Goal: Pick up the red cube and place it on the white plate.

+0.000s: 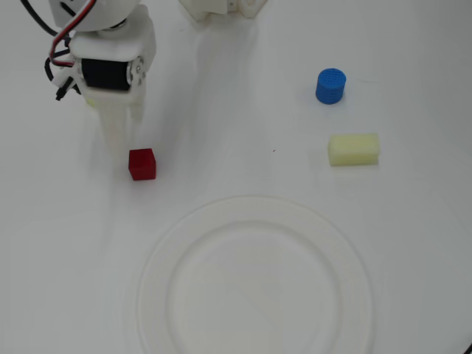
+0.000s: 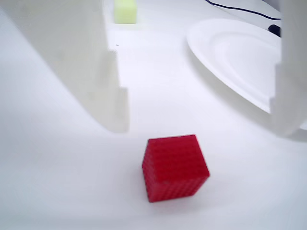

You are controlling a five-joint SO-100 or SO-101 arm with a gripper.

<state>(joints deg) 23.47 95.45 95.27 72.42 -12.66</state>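
Nearest my wrist camera sits the red cube (image 2: 175, 166), low at about six o'clock on the bare tabletop (image 2: 57, 182), just short of the gap between my two pale fingers (image 2: 96, 72), touching neither. With my end effector (image 2: 199, 124) spread wide and empty, I judge the coming move is a short push forward and down so the fingers straddle the cube. Farther off, at about two o'clock, lies the white plate (image 2: 230, 52), well apart from the cube.
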